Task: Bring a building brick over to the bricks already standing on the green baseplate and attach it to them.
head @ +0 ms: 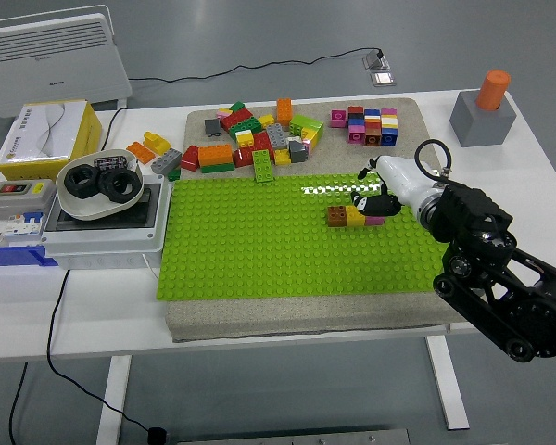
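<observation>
A short row of bricks stands on the green baseplate [259, 241], right of its middle: a brown brick [335, 216], a yellow brick [354, 217] and a magenta brick [375, 221] joined end to end. My right hand [371, 200], white with black digits, comes in from the right and lies over the row's right end, just above the magenta and yellow bricks, partly hiding them. Whether it grips the magenta brick does not show. The left arm is out of view.
A pile of loose bricks [250, 139] lies behind the baseplate, with a stacked block of small bricks [366, 125] to its right. A grey box [102, 218] with black rings stands at the left. A grey block with an orange cylinder [485, 116] stands far right.
</observation>
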Controlling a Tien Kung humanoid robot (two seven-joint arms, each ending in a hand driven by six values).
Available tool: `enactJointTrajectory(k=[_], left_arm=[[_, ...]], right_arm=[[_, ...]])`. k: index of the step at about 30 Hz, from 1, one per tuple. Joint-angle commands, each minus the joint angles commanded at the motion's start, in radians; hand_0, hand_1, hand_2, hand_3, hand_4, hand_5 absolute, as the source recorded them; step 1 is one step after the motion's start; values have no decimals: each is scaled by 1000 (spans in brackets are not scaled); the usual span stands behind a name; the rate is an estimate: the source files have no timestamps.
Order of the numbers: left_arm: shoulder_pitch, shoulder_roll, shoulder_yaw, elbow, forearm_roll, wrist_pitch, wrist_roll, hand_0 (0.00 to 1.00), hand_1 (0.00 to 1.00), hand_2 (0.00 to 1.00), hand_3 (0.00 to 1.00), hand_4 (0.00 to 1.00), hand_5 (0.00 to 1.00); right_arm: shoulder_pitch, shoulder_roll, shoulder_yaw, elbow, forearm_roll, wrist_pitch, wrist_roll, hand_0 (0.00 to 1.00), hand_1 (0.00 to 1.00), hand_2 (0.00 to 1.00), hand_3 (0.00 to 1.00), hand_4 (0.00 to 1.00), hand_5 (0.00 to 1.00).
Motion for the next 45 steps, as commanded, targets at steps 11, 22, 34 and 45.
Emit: enactJointTrajectory(k=[11,22,34,45], left_arm=[[-2,-12,27,-1,0,12,21,667,474,563,628,658,898],[-8,-15,84,-5,0,8,20,667,477,564,628,655,879],[-9,-17,99,-9,0,7,14,669,477,566,632,649,855],[-9,-16,127,-17,-4,13,5,669,477,565,628,647,846]], right_arm=[[-252,-58,148,105,300,-325,327,469,471,614,671,605,418],[-355,-34,199,99,545,-450,558,460,449,586,652,598,394],[-388,-42,217,49,772,-446,638,428,402,554,643,609,389],[-376,-23,182,37,773,-439,640,431,398,561,648,625,384]])
